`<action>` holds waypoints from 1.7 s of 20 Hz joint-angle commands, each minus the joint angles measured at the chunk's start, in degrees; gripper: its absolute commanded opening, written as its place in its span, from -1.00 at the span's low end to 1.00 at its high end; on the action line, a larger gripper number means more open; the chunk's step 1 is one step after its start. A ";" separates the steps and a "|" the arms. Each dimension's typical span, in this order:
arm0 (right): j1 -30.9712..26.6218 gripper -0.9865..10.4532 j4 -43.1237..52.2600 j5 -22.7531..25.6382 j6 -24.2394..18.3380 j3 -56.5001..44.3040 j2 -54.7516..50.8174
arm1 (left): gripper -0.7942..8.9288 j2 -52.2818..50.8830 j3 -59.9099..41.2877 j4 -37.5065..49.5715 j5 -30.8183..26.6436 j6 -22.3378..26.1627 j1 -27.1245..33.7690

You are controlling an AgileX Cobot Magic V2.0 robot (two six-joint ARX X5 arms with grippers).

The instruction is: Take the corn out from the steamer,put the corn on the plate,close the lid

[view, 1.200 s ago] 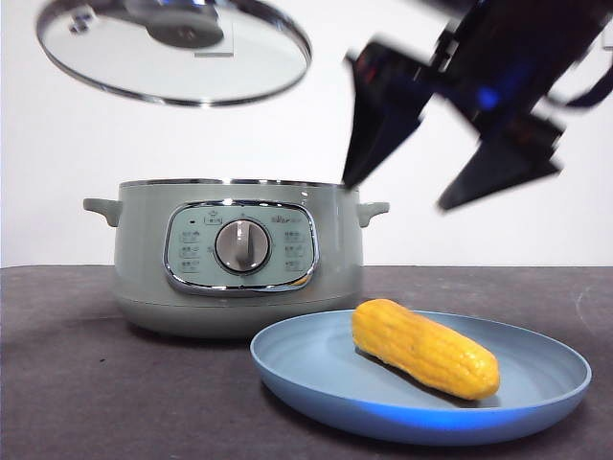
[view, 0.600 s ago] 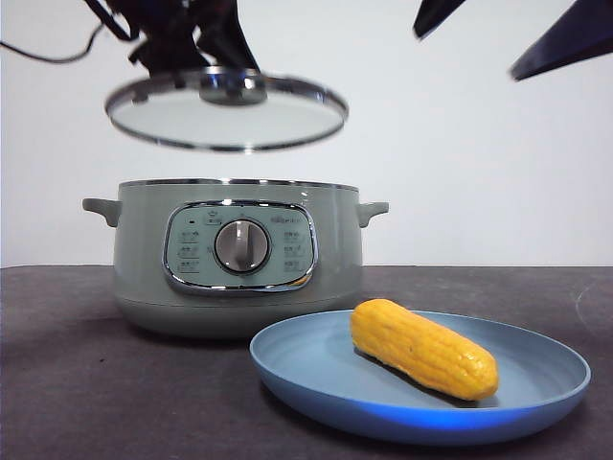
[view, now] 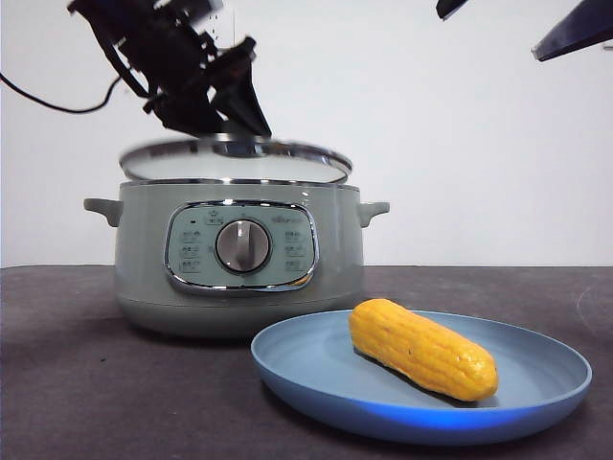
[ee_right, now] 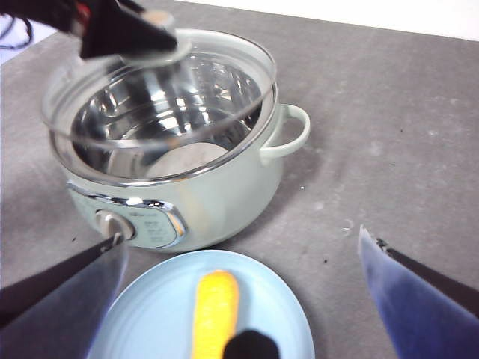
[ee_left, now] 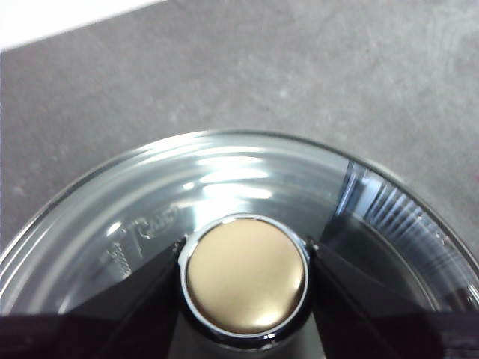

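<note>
Left gripper (view: 235, 120) clamps the lid (view: 235, 160) by its knob (ee_left: 246, 274), one black jaw on each side of the knob (clear in the left wrist view). The lid sits just above the steamer (view: 239, 259) rim, slightly tilted and not seated; the right wrist view shows it offset from the rim, with the steel inner bowl (ee_right: 161, 131) visible through the glass.

Steamer stands on the dark grey desk (view: 86, 383), left of centre and towards the far side, control panel and silver dial (view: 242, 245) facing the front camera, one small handle on each side.

Corn (view: 422, 348) lies on its side in the blue plate (view: 316, 379), angled, touching the plate floor. The plate sits near and right of the steamer, just beside its base (whether they touch cannot be told).

Right gripper (ee_right: 239, 299) is high above the plate and corn, jaws spread wide, holding nothing. In the front view only its two dark tips (view: 575, 29) show at the top right corner.
</note>
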 commanded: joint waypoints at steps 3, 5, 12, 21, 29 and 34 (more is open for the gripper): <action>0.07 0.16 0.42 1.18 -1.16 -0.20 0.04 | -0.85 -0.31 0.85 0.37 -0.39 0.94 -1.05; 0.07 0.16 0.44 1.25 -1.22 -0.22 0.04 | -0.85 -0.31 0.79 -1.29 -0.55 1.16 -1.18; 0.07 0.16 0.63 1.22 -1.40 -0.20 0.04 | -0.85 -0.31 0.79 -4.37 -1.05 1.55 -2.51; 0.07 0.16 0.63 1.20 -1.38 -0.20 0.04 | -0.85 -0.28 0.79 -6.51 -5.66 2.99 -3.30; 0.07 0.16 0.68 1.20 -1.62 -0.20 0.04 | -0.84 -0.28 0.79 -9.07 -7.74 4.63 -2.89; 0.07 0.16 0.63 1.16 -1.62 -0.20 0.04 | 0.34 -0.31 0.81 -7.06 -7.87 3.69 -2.54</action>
